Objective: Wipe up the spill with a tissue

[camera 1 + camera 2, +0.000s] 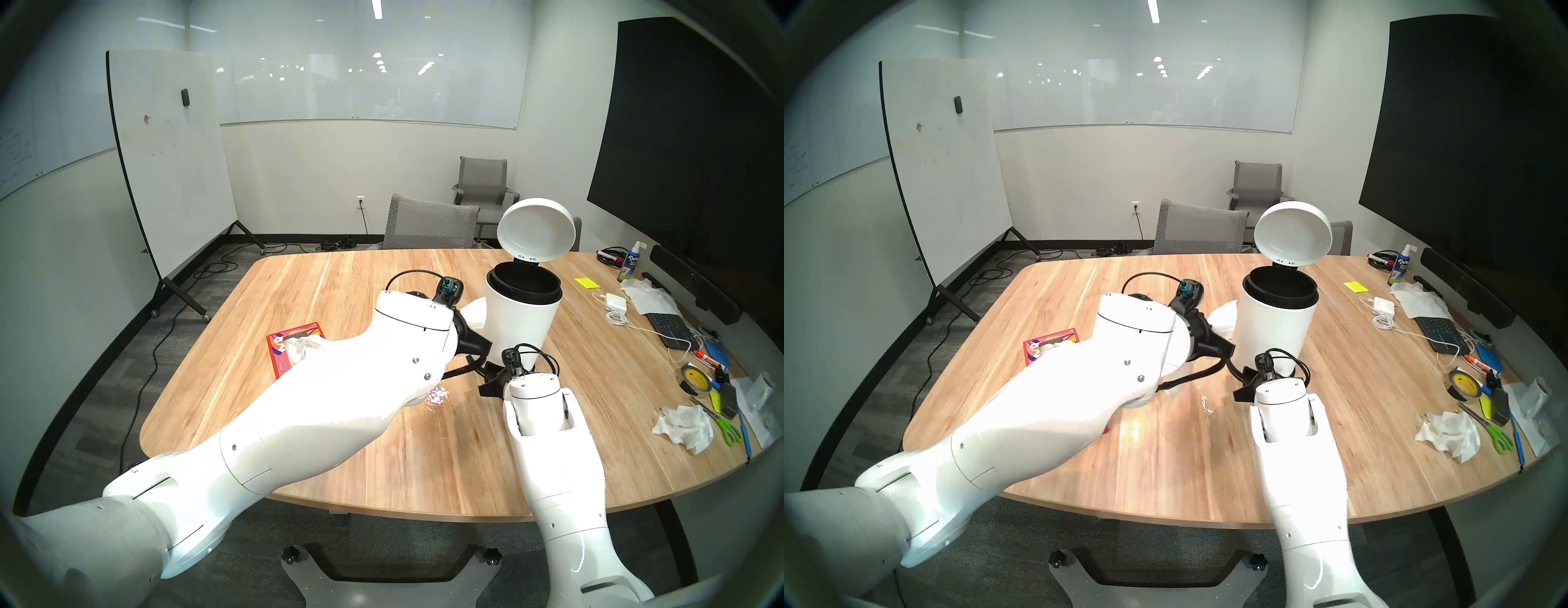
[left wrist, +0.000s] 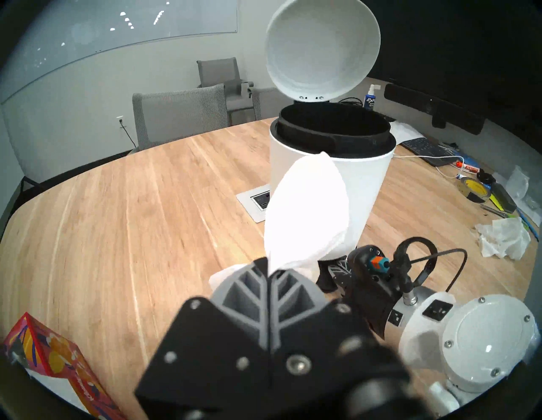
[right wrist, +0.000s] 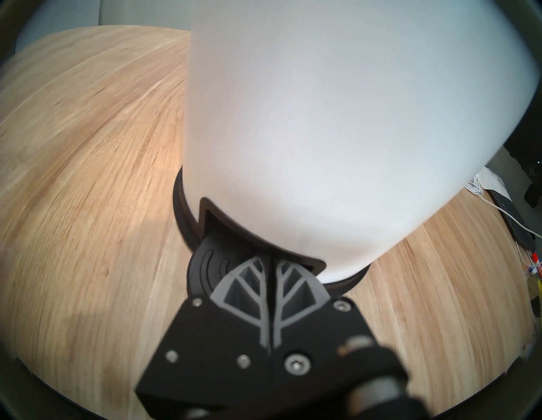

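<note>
My left gripper [image 2: 271,272] is shut on the white tissue [image 2: 308,211] and holds it above the table, just left of the white pedal bin [image 1: 522,314]. The tissue [image 1: 475,312] sticks up beside the bin wall. The bin's lid [image 1: 536,229] stands open. My right gripper [image 3: 268,264] is shut, and its tips rest on the bin's black foot pedal [image 3: 211,258]. The spill [image 1: 435,399] shows as glossy white glints on the wood in front of the bin, partly under my left forearm. It also shows in the head stereo right view [image 1: 1206,403].
A red floral tissue box [image 1: 292,344] lies left of my left arm. A crumpled white paper wad [image 1: 683,426], scissors [image 1: 725,429], tape [image 1: 689,378], a keyboard [image 1: 668,327] and a charger with its cable [image 1: 613,303] crowd the table's right side. A power socket plate [image 2: 256,202] sits in the table.
</note>
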